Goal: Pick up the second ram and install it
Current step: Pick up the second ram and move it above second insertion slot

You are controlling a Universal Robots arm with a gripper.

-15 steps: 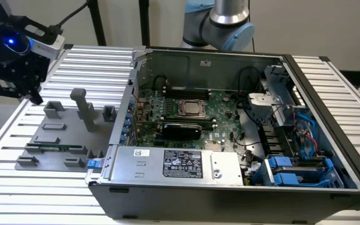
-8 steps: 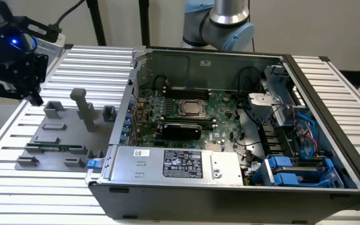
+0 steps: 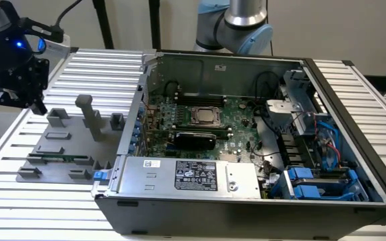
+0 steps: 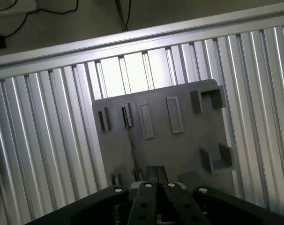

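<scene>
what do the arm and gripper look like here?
The gripper is black and blocky, with a blue light on its body and a black cable running off the top. The wrist view adds black links with silver screw heads. The arm is silver-grey tube with pale blue joint caps.

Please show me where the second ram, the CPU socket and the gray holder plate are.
second ram (image 3: 59,157), exterior view, middle of the green stick
CPU socket (image 3: 205,116), exterior view, its metal lid
gray holder plate (image 3: 76,146), exterior view, bare flat part
</scene>
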